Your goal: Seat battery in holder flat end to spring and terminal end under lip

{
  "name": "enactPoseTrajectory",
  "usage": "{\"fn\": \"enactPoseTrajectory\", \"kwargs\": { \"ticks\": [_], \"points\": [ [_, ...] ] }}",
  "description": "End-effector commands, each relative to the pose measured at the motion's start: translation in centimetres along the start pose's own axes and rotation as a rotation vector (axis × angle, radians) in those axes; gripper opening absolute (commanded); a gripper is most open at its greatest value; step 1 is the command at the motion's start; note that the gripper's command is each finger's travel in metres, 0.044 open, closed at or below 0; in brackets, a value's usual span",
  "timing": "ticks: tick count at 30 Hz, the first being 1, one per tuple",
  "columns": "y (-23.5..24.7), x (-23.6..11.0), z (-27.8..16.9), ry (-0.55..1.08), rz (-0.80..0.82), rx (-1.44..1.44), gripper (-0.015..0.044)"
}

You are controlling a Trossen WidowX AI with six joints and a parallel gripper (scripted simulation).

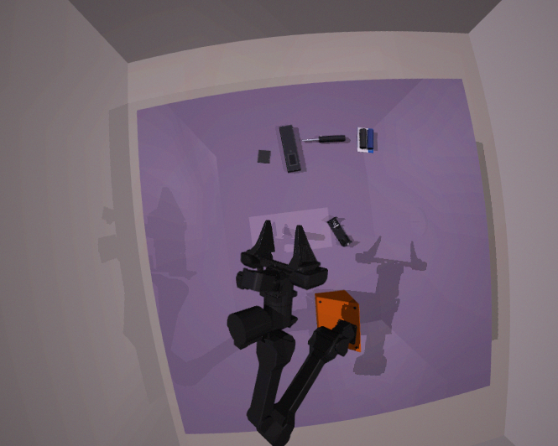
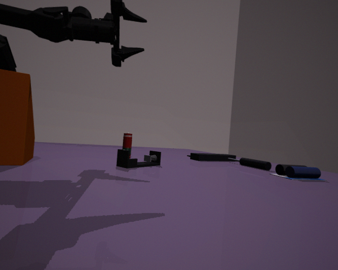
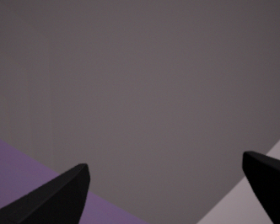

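The black battery holder [image 1: 342, 235] [image 2: 138, 164] sits on the purple table top, right of centre. The red and green battery [image 2: 127, 142] stands upright in one end of the holder, leaning on its end block. The spring [image 2: 153, 158] at the other end is bare and apart from the battery. My gripper [image 1: 283, 226] [image 2: 144, 35] [image 3: 164, 166] is open and empty. It hangs high above the table, pointing level, to the left of the holder and well clear of it. The wrist view shows only the fingertips, the wall and a strip of table.
An orange block [image 1: 339, 316] [image 2: 9, 115] stands by the arm's base. At the far side lie a long black bar [image 1: 289, 147] [image 2: 212, 156], a small black square [image 1: 263, 156], a screwdriver [image 1: 327, 138] [image 2: 254, 163], and a black and a blue cylinder on a white card [image 1: 367, 140] [image 2: 297, 171].
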State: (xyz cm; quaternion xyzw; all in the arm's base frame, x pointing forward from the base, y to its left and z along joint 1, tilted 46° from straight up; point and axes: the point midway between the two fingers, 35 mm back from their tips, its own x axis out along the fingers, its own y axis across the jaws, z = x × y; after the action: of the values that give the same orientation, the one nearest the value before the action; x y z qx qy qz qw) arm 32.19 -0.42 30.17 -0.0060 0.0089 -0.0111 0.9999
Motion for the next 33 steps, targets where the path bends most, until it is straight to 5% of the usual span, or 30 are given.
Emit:
{"fn": "enactPoseTrajectory", "kwargs": {
  "ticks": [1, 10, 15, 19, 33],
  "points": [
    [0.1, 0.2, -0.3, 0.017, 0.008, -0.015, 0.0374],
    [5.8, 0.4, -14.2, 0.65, 0.646, -0.506, 0.0137],
    [8.5, -3.3, -18.0, 0.798, 1.1, -0.545, 0.0006],
    [10.5, -6.2, -18.5, 0.801, 1.45, -0.442, 0.0],
    [10.7, -6.6, -18.4, 0.794, 1.492, -0.419, 0.0]
  ]
}}
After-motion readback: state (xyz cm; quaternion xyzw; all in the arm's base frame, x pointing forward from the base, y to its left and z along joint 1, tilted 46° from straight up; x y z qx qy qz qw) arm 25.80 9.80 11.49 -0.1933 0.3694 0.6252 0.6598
